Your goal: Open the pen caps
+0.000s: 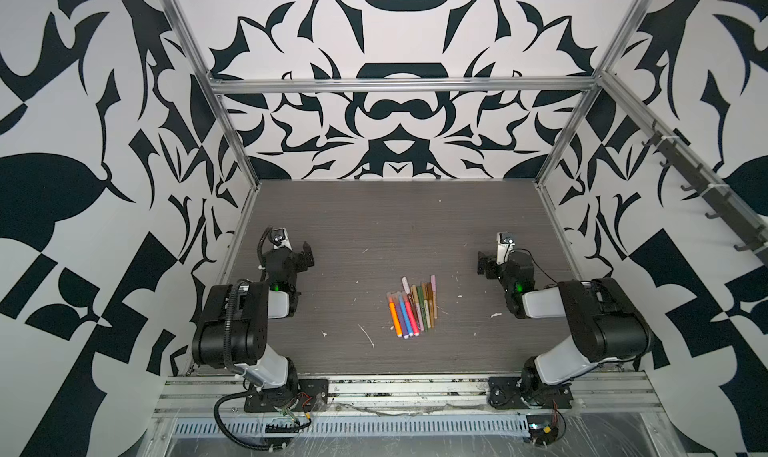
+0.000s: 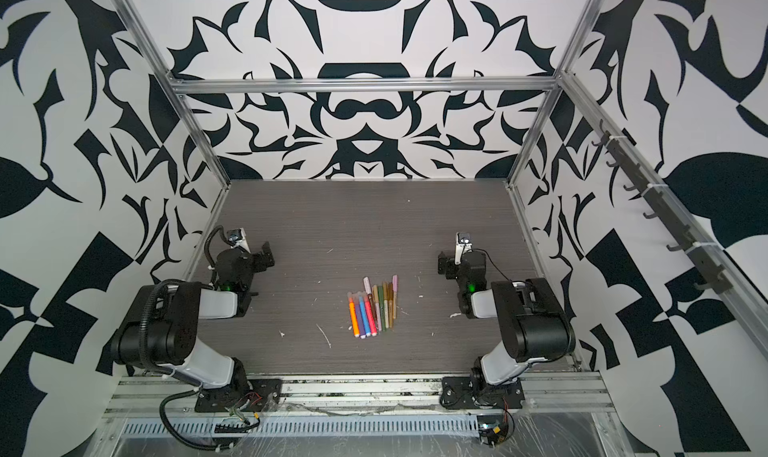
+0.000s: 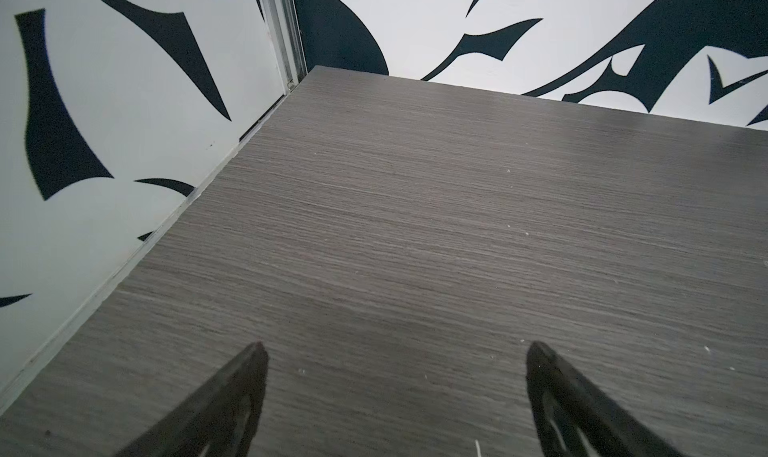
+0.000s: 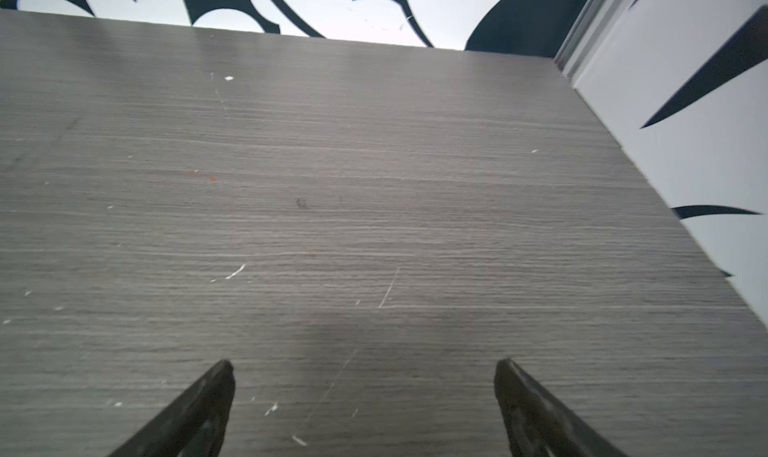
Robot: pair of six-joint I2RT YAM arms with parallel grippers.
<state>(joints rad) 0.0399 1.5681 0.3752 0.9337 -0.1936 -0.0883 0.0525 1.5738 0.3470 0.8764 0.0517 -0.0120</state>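
Several pens [image 1: 411, 307] [image 2: 372, 307] lie side by side in a tight row at the middle of the grey table, in both top views. The thick orange, purple, blue and pink ones lie at the left of the row and thinner brown, green, tan and lilac ones at the right. The pen caps [image 1: 390, 298] [image 2: 351, 297] sit on the pens' far ends. My left gripper [image 1: 307, 253] [image 2: 266, 253] [image 3: 397, 347] stands open and empty, far to the left of the row. My right gripper [image 1: 482, 264] [image 2: 442, 264] [image 4: 363, 365] stands open and empty to the right. Neither wrist view shows the pens.
Small white scraps [image 1: 366, 335] [image 2: 323, 335] dot the table [image 1: 374, 226] around the pens. Patterned walls and aluminium posts [image 1: 232, 143] close in three sides. A metal rail [image 1: 415, 386] runs along the front edge. A hook rack [image 1: 698, 176] hangs on the right wall.
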